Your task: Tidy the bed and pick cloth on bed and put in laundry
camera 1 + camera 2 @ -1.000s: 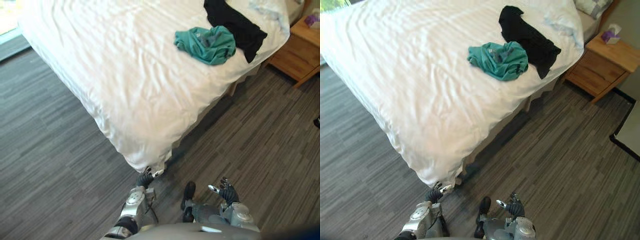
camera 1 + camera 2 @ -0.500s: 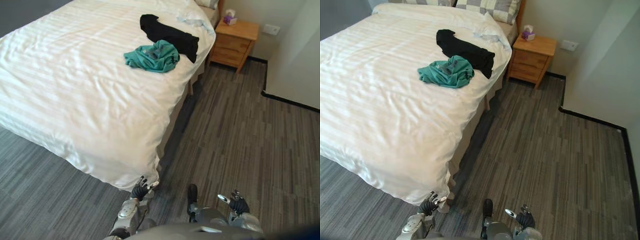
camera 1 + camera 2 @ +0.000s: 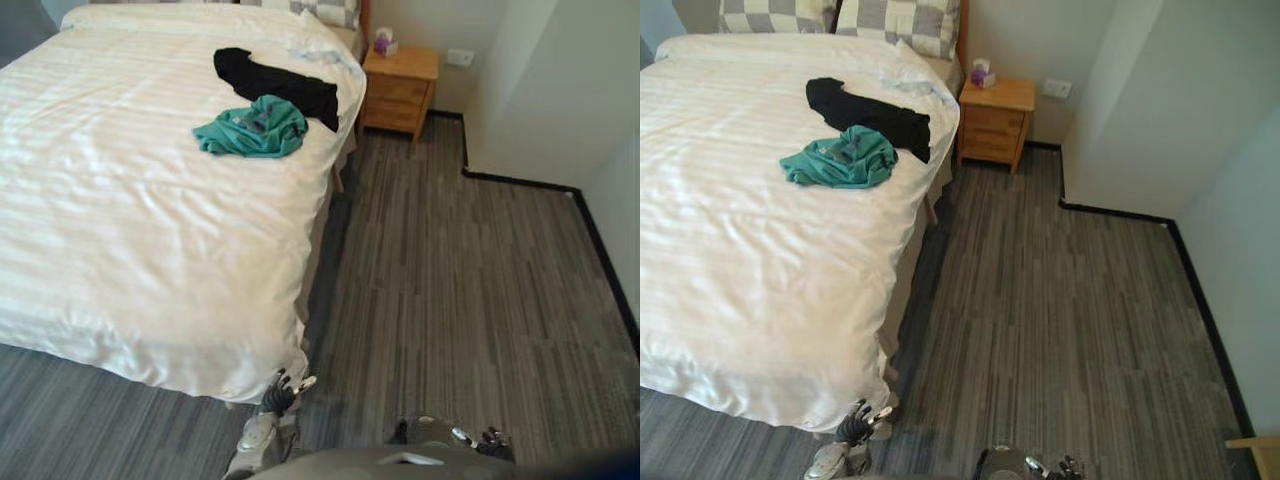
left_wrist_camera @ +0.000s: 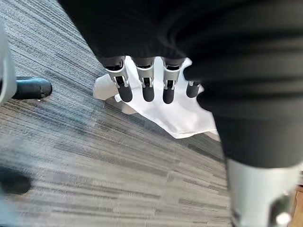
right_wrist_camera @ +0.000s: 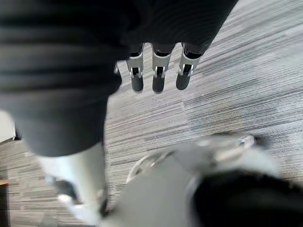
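Left eye view, teal cloth [image 3: 252,128] on bed [image 3: 130,230]

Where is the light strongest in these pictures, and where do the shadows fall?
Left eye view: the white bed cover glares brightest near its foot, its stripes nearly washed out; a shadow darkens the floor right beside it. Left wrist view: the cover's corner shines past the left hand, whose dark back sits unlit.
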